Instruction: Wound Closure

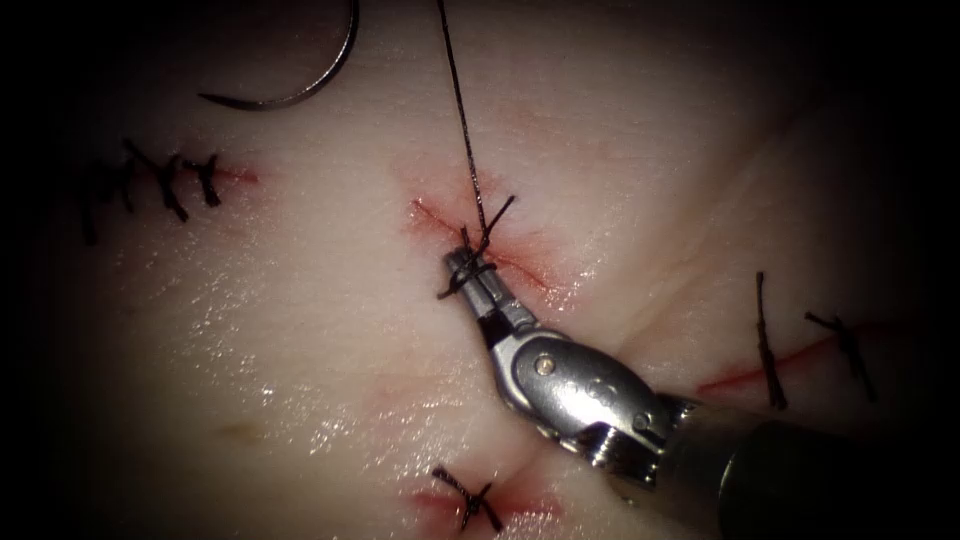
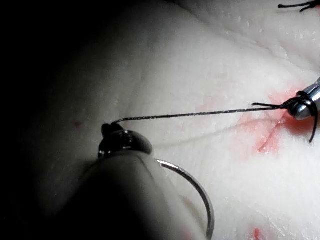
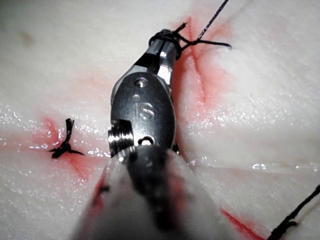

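Endoscope view has the right tool (image 1: 470, 272) at the middle cut (image 1: 520, 268) of the tissue (image 1: 300, 330), its jaws closed with thread (image 1: 462, 110) looped around their tips. That thread runs taut toward the tissue's far edge, where the left tool (image 2: 117, 135) grips it, jaws closed. The needle (image 1: 310, 80) is above the tissue near the far left corner, held by the left tool.

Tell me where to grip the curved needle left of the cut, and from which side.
Grip the curved steel needle mid-arc, probably from its open inner side: its tip points left and it is held above the pale tissue, not in it. The left pincer and right pincer both hold dark thread.
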You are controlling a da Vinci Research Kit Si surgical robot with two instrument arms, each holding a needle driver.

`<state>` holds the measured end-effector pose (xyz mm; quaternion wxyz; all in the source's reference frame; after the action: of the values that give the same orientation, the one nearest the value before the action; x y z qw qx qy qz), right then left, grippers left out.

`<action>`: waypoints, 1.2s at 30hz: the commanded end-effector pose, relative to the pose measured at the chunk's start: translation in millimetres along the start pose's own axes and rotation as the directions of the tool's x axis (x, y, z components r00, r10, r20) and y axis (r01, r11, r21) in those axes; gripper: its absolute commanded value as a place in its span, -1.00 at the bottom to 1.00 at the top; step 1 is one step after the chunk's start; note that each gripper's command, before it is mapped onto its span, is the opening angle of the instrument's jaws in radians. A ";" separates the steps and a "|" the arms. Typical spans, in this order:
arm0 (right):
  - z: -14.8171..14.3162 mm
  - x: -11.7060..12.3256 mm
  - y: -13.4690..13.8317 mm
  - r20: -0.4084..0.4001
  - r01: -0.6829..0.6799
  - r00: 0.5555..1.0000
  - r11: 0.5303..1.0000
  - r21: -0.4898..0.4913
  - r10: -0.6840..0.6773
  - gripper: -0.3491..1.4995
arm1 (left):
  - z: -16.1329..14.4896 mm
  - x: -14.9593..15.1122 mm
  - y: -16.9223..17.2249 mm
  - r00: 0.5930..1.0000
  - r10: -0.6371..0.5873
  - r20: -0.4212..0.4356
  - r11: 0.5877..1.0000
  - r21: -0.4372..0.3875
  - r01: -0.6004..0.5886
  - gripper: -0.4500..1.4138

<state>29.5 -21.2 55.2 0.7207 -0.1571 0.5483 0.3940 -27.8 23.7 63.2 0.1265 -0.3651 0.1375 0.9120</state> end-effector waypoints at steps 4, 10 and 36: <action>-0.4 -1.3 -1.9 0.010 0.010 1.000 1.000 0.009 -0.010 -1.00 | 1.3 0.5 -1.3 1.000 -0.016 -0.001 1.000 0.026 0.016 -1.00; -0.8 -2.1 -2.7 0.018 0.020 1.000 1.000 0.014 -0.020 -1.00 | 1.6 0.5 -3.5 0.998 -0.050 -0.027 0.996 0.075 0.052 -1.00; -2.4 -3.6 -8.0 0.046 0.057 0.997 0.993 0.101 -0.062 -1.00 | 2.2 -0.1 -8.3 0.981 -0.172 -0.090 0.972 0.144 0.184 -1.00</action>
<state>32.6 -29.1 55.6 0.7534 -0.1281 0.5436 0.3472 -25.9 31.5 63.3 0.2339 -0.3986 0.1779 0.8688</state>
